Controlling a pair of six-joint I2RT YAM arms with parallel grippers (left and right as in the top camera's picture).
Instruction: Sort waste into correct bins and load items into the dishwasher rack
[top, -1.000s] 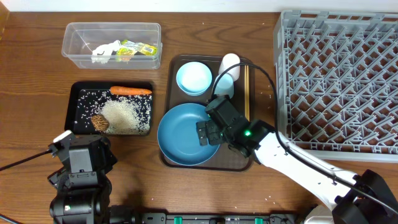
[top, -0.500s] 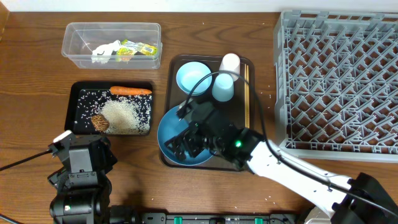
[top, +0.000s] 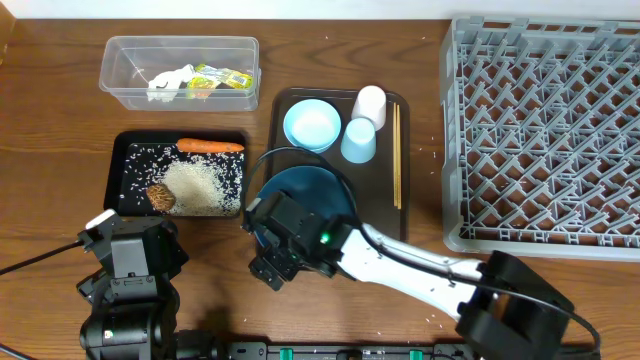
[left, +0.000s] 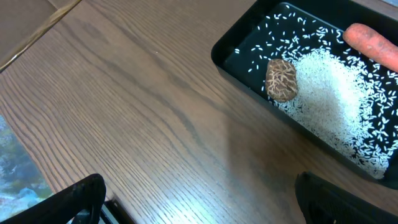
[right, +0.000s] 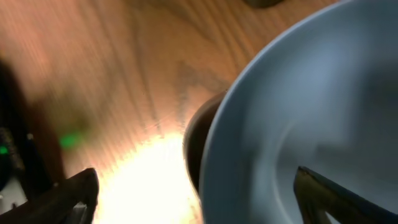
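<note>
Overhead: the waste looks sorted already, so I judge the step in hand is loading. The dish lies on the brown tray, and the right arm reaches to the dish's near-left edge. The rack stands well to the right of the dish.

Left wrist: the left jaws stand wide open over the tabletop.

Right wrist: the right jaws are open, with the dish rim between them. Next they need to close firmly on the rim.
</note>
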